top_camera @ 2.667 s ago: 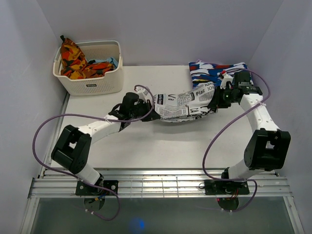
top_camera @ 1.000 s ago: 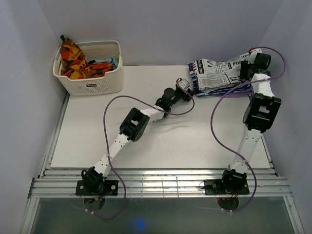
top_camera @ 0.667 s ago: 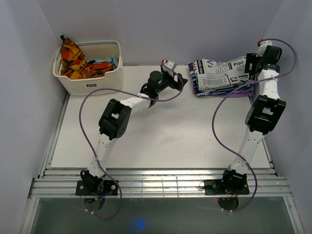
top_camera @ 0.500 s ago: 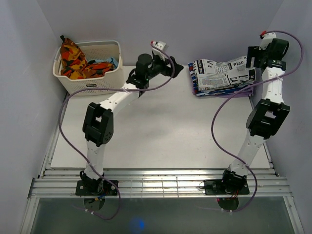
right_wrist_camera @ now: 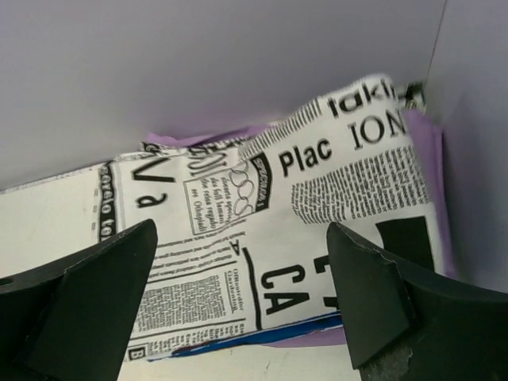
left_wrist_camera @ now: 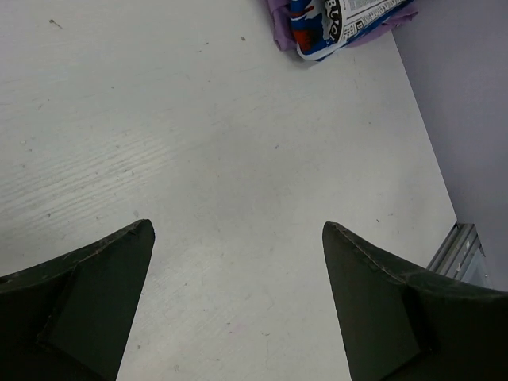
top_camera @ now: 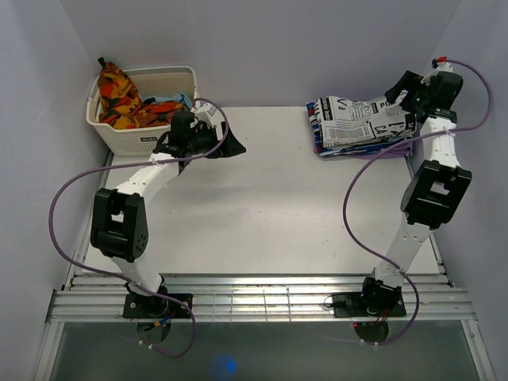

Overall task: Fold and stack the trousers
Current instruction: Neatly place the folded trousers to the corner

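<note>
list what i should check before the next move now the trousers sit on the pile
1. Trousers folded and on top of the blue patterned garment: ok.
2. Left gripper open with nothing between its fingers: ok.
3. Right gripper open above the trousers, no fabric pinched: ok.
4. Trousers lying flat on the pile: cannot tell, as the far right end looks raised near the wall.
5. Left arm away from the pile, near the basket: ok.
6. More clothes to fetch: ok, an orange cloth sticks out of the basket. What lies beneath it, cannot tell.
</note>
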Controlling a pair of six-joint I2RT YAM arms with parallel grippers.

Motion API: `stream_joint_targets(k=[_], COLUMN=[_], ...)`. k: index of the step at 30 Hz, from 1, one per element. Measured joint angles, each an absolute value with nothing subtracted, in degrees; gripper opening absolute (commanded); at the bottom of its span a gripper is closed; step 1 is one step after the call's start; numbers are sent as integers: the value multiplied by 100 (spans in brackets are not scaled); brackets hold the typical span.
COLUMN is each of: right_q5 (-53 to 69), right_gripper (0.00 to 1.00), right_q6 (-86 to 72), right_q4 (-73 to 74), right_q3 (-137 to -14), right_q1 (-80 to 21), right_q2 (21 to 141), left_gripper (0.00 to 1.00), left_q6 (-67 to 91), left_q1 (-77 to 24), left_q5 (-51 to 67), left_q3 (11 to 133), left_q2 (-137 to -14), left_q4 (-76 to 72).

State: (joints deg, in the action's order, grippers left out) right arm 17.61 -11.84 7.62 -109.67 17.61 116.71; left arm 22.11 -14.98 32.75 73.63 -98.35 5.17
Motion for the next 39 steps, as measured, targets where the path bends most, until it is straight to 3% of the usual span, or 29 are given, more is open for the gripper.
stream_joint_targets(k=[4, 9, 26, 29, 33, 39], right_q5=[1649, 1542, 768, 867, 1090, 1332], right_gripper=[94, 96, 94, 98, 90, 90], right_q6=[-1634, -1809, -1693, -1559, -1256, -36], right_q4=[633, 316, -1330, -1308, -908, 213], right_q3=[-10965, -10783, -10954, -10925, -10689, -10082], right_q1=[1747, 1708, 1669, 1636, 1535, 784], right_q2=[12455, 12597, 13788, 13712, 13240, 11426], left_gripper=[98, 98, 98, 98, 98, 98], left_q6=[2106, 1774, 1356, 1315, 1267, 1142], left_q1=[-1404, -1100, -497, -497, -497, -388], left_q5=[3295, 3428, 3538, 3540, 3520, 3538], left_q3=[7876, 8340, 8571, 8648, 9048, 9367], left_q2=[-9830, -9865, -10276, -10287, -10442, -10495], left_q4=[1236, 1636, 2596, 2707, 2939, 3155])
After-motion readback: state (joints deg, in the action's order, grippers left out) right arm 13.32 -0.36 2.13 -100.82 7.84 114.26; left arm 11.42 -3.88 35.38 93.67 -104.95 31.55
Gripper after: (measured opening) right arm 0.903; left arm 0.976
